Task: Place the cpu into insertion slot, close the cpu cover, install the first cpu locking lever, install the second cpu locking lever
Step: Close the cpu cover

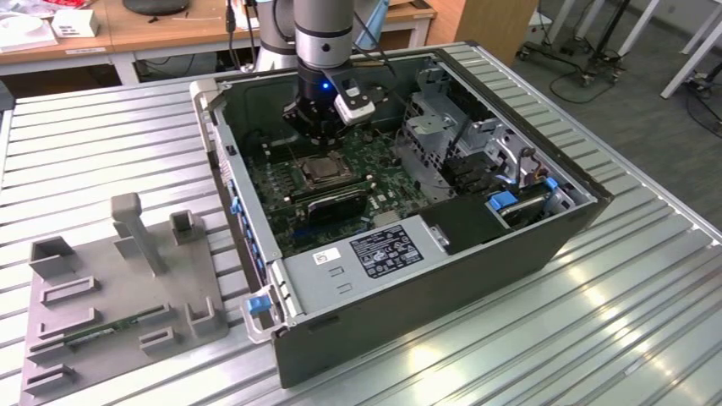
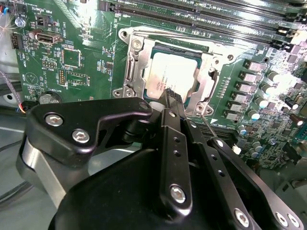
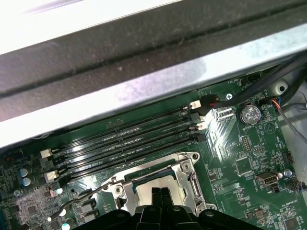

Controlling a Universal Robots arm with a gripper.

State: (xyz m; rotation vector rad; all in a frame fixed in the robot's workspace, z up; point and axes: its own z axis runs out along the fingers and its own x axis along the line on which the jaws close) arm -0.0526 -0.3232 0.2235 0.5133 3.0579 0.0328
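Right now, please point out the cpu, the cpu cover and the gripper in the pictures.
cpu (image 2: 171, 72), second wrist view, on its silver-grey top.
cpu cover (image 2: 135, 67), second wrist view, on the frame's side bar.
gripper (image 3: 160, 192), first wrist view, midway between its fingertips.

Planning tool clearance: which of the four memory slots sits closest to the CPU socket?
The black-latched memory slot bordering the insertion slot; the other three lie beyond it, toward the case wall.
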